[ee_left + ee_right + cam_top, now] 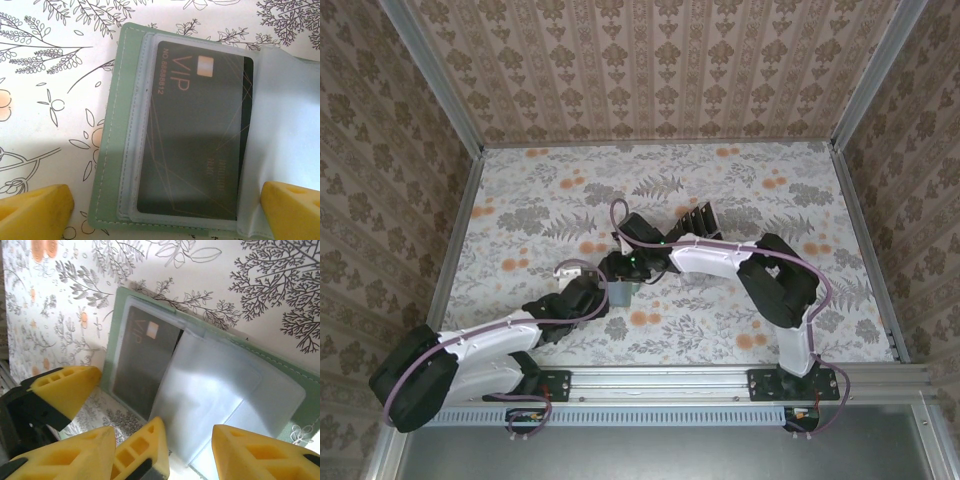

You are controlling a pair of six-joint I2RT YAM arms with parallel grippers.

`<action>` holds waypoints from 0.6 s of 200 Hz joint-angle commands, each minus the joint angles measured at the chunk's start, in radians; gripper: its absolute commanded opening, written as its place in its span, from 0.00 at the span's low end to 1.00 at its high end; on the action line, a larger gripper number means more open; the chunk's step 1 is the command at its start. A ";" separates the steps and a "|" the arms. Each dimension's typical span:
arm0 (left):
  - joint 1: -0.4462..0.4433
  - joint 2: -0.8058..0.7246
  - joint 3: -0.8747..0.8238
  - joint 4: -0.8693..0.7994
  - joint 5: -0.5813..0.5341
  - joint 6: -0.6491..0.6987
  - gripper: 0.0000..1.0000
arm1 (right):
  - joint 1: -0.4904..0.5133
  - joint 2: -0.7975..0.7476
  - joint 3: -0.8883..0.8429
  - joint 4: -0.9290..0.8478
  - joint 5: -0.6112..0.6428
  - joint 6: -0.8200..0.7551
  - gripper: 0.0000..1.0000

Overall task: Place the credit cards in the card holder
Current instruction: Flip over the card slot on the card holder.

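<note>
Directly over the flat, grey-green, square card holder (111, 150), which lies opened on the floral-printed table (40, 75), both grippers hover close. One glossy black rectangular credit card (195, 140) sits inside the holder's clear plastic pocket (145, 65). Its long axis runs straight away from the left gripper (167, 197), whose jaws are spread wide and empty, straddling the card's near short end. The right gripper (164, 432), jaws partly apart and holding nothing, hangs above the loose clear flap (215, 390) beside the card. If the card needs seating deeper, the left arm looks better placed.
</note>
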 commanded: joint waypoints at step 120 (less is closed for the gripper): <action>0.001 0.015 -0.018 -0.075 -0.008 -0.043 1.00 | 0.005 0.065 -0.055 0.058 0.028 0.052 0.55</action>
